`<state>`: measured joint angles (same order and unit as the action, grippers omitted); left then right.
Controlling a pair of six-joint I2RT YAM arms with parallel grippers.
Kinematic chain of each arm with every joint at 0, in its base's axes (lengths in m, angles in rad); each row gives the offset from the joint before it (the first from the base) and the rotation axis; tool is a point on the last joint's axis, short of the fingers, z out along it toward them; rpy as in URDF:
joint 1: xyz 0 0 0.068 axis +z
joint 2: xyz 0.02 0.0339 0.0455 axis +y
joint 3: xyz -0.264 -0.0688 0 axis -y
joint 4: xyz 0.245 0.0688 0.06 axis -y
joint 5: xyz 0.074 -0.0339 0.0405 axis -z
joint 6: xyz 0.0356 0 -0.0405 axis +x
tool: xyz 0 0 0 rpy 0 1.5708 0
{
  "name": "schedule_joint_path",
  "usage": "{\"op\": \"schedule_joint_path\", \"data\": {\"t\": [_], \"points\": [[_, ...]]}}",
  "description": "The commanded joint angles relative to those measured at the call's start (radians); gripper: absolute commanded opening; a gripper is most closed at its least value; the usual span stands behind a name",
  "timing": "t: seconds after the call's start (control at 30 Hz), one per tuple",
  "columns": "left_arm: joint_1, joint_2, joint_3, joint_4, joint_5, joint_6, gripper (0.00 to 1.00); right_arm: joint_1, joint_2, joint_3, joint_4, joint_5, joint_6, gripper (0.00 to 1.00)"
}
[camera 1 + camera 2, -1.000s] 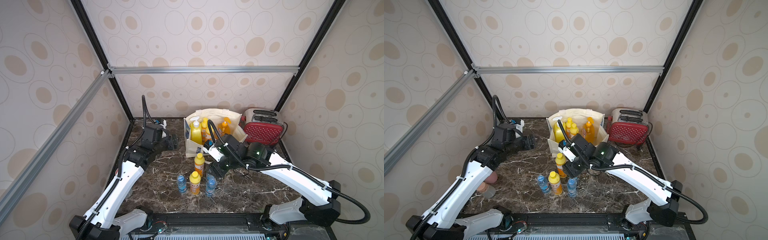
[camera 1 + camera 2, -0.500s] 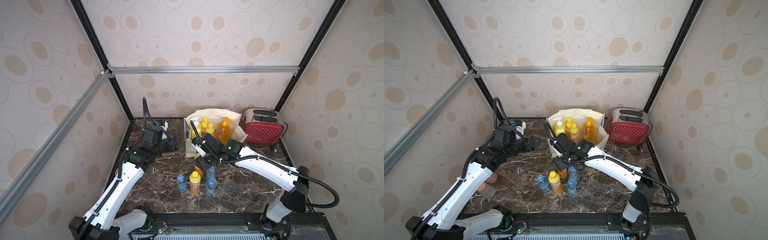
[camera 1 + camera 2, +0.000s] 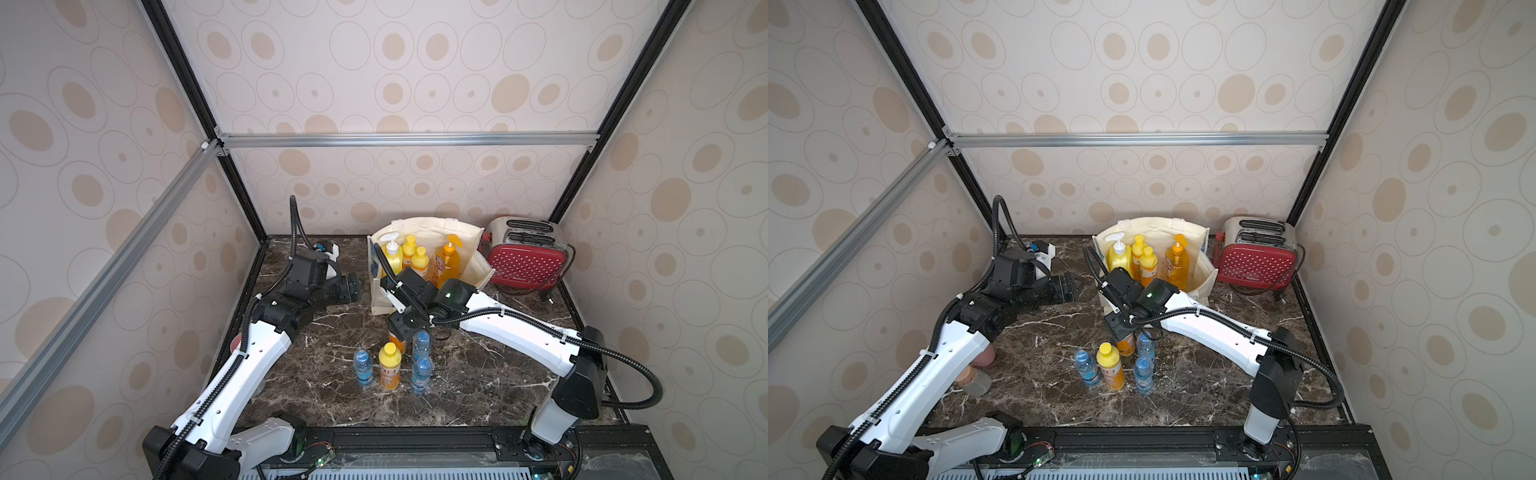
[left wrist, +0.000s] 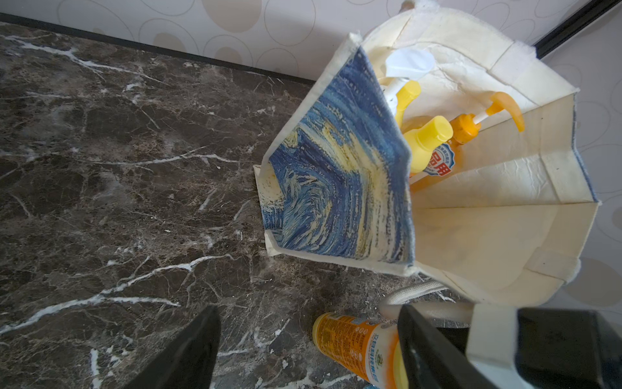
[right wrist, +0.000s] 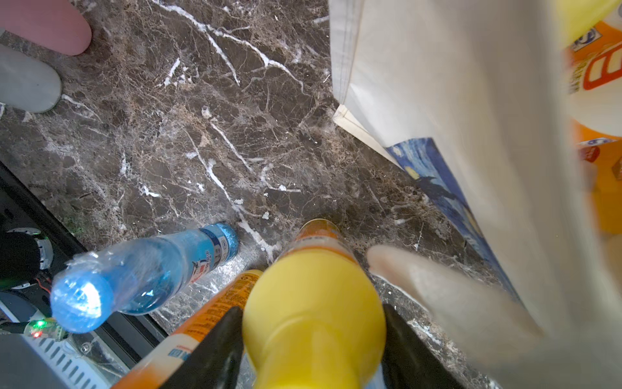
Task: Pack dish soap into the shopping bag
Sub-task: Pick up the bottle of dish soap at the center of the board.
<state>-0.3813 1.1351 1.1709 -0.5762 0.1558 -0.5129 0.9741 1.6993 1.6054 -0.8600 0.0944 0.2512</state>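
The shopping bag (image 3: 424,226) (image 3: 1154,224) stands open at the back of the table. It holds the big yellow pump bottle (image 3: 392,255), two small yellow-capped bottles (image 3: 420,259) and the amber pump bottle (image 3: 446,259). Two more small dish soap bottles stand in front of it. My right gripper (image 3: 401,328) (image 5: 313,336) is open and lowered over the one nearer the bag, its yellow cap (image 5: 313,303) closely flanked by both fingers. The other bottle (image 3: 390,365) stands free beside it. My left gripper (image 3: 353,286) (image 4: 308,323) hangs open left of the bag, holding nothing.
Three blue-capped water bottles (image 3: 363,368) (image 3: 422,340) (image 3: 420,374) crowd the two small soap bottles. A red dotted toaster (image 3: 525,257) sits right of the bag. A pink cup (image 3: 984,357) and a grey one (image 3: 976,382) lie under the left arm. The bag's rope handle (image 5: 437,293) trails near the right gripper.
My right arm swung left from the bag's front and came down over the small soap bottle, its cap now between the fingers. The left arm has barely moved.
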Motion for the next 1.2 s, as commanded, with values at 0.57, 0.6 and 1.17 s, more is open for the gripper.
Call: {"op": "schedule_joint_path", "data": {"t": [0.57,0.6,1.17], "points": [[0.002,0.006,0.012,0.012,0.003,-0.004,0.82,-0.012,-0.091,0.052,-0.091,0.014,-0.021,0.33],[0.001,0.008,0.015,0.012,0.003,-0.003,0.82,-0.012,-0.11,0.061,-0.102,0.018,-0.025,0.32],[-0.011,0.033,0.078,0.001,0.045,-0.005,0.82,-0.045,-0.213,0.519,-0.314,0.014,-0.116,0.21]]}}
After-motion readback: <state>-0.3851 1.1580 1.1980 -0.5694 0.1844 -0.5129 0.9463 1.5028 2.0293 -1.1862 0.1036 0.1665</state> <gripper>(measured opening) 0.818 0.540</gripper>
